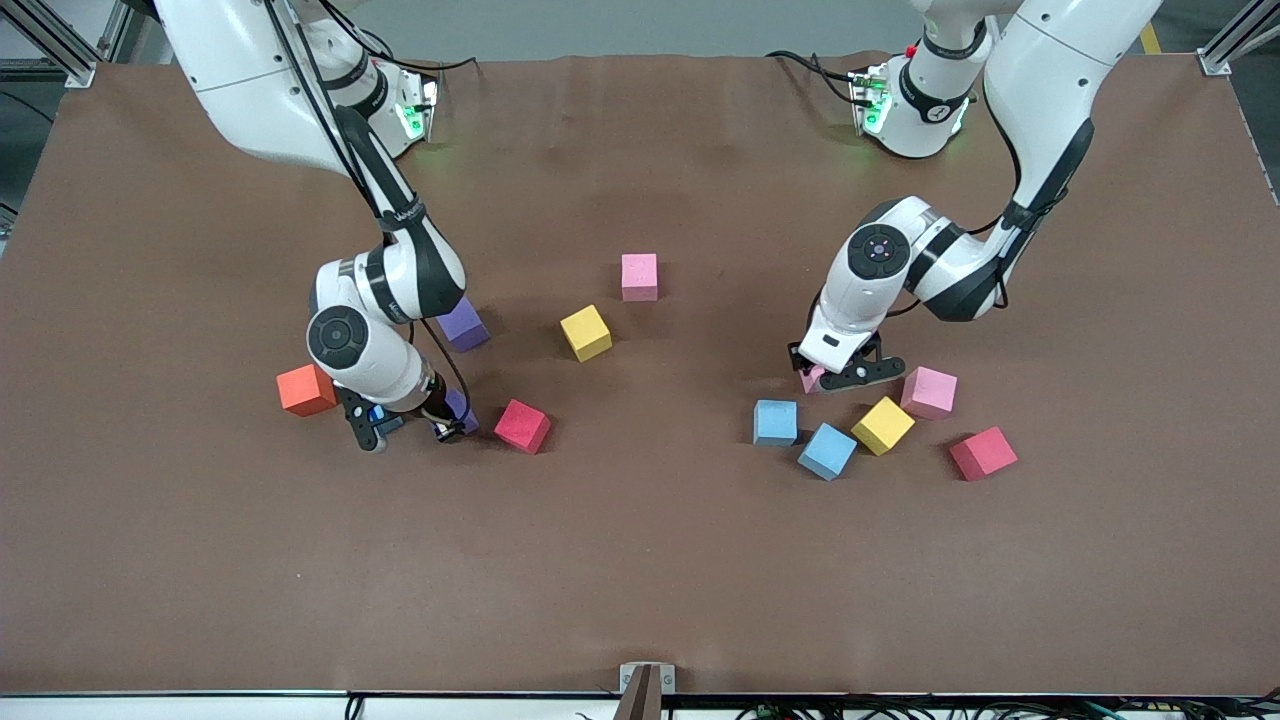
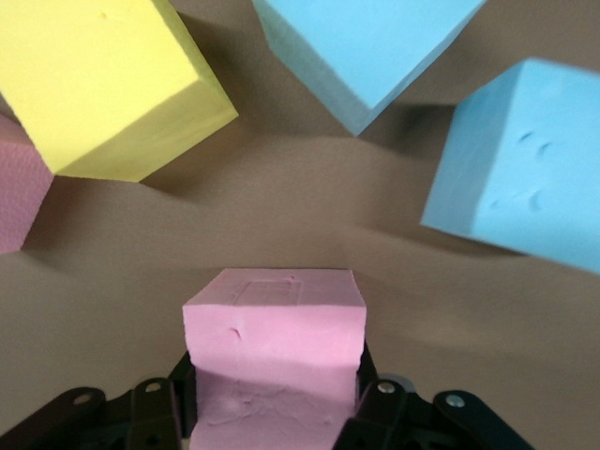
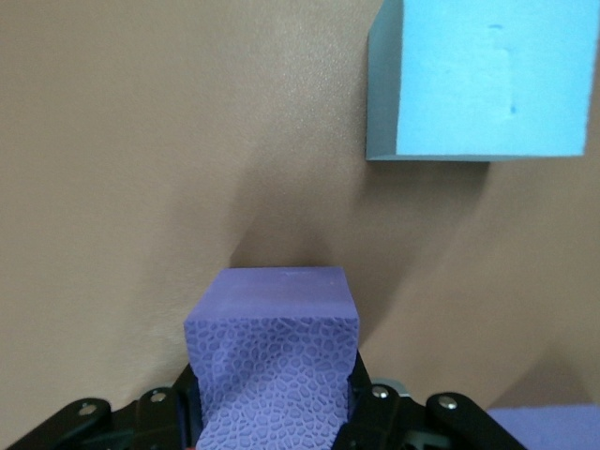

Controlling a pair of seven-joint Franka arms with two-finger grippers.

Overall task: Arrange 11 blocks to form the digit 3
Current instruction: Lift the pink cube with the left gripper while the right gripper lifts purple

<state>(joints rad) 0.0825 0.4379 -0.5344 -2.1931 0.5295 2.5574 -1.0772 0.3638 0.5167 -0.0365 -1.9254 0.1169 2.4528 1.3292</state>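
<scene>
Brown matte table cover, faintly creased, fills most of the scene. Aluminium frame rails at the corners. Grey floor past the edges. Even, soft overhead light.

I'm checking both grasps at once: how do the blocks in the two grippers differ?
The left gripper is shut on a pink block; the right gripper is shut on a purple block. The pink one sits beside yellow and blue blocks at the left arm's end; the purple one is near the orange cube. Both are same-sized foam cubes, held near the table.
</scene>
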